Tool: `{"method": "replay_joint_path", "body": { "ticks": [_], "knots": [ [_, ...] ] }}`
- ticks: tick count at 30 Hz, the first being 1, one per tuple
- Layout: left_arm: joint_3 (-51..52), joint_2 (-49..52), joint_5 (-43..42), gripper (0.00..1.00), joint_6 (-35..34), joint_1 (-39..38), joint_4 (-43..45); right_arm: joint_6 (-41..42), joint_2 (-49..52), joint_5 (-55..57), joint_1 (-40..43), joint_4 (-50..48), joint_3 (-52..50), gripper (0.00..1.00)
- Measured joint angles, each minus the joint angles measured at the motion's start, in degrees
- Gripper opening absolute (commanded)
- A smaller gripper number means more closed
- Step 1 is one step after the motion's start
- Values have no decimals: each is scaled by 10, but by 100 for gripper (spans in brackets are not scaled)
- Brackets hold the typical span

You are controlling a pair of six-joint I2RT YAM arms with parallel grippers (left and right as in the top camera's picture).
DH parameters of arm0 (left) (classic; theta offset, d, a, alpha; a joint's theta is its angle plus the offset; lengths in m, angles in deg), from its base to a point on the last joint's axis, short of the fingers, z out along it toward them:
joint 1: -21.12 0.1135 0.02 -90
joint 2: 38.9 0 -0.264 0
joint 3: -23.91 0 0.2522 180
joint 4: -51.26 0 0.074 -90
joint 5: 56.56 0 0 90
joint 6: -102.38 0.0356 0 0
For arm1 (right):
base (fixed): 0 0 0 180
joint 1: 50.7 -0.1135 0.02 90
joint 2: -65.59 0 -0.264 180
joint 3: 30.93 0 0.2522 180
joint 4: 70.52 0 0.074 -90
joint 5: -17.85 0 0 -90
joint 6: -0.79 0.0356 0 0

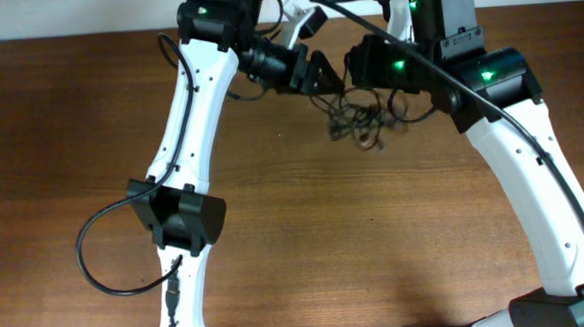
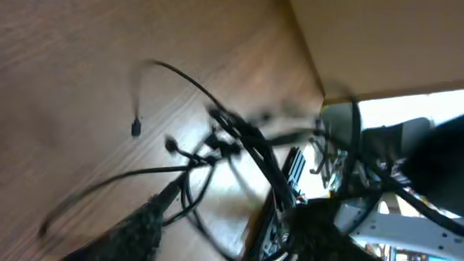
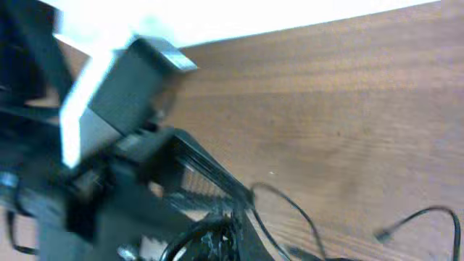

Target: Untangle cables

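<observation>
The cables (image 1: 361, 121) form a loose black clump at the far middle of the table, just below where both grippers meet. My left gripper (image 1: 330, 78) reaches in from the left. In the blurred left wrist view its fingers (image 2: 138, 232) stand apart, with strands of the cables (image 2: 239, 141) running between them, so it is open. My right gripper (image 1: 353, 70) comes in from the right and is shut on the cables, a coil of which sits at its jaws (image 3: 217, 243). Loose strands (image 3: 290, 206) trail over the wood, one ending in a small plug (image 3: 382, 233).
The wooden table (image 1: 306, 243) ends at a pale wall along the far edge, close behind the grippers. A thick black arm cable (image 1: 97, 256) loops out at the left. The left arm's wrist (image 3: 101, 109) fills the left of the right wrist view.
</observation>
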Motion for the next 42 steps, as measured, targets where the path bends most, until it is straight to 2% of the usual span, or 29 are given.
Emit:
{"method": "replay_joint_path", "body": {
  "ticks": [1,2,9,12,14,17,20,21,23,24,28,34,38,42],
  "knots": [
    [0,0,0,2,22,-10,-5,0,0,-17,2,-16,0,4],
    [1,0,1,0,27,-16,-7,1,0,-26,5,-20,0,4],
    [19,5,71,0,53,-24,-13,13,0,-92,119,-17,0,4],
    [19,5,121,0,46,-1,-11,11,0,-91,171,17,1,4],
    [19,5,152,0,36,27,-12,7,0,-62,196,75,1,4],
    [19,5,177,0,30,58,-28,-18,0,-37,215,148,2,4],
    [19,5,188,0,23,72,-27,-33,0,-39,189,176,2,4],
    [19,5,189,2,18,73,-23,-35,2,-39,171,178,2,12],
    [19,5,189,13,1,77,-15,-35,12,-28,103,177,3,90],
    [19,5,189,17,-4,86,-17,-38,20,-12,75,176,3,99],
    [19,5,193,23,18,117,-60,-70,43,72,52,186,3,99],
    [23,-57,200,17,30,85,-61,-87,44,87,174,233,3,99],
    [51,-92,236,27,10,-40,-50,-98,44,69,233,247,3,99],
    [137,-89,318,25,6,-150,10,-113,44,63,234,249,3,99]
  ]
}}
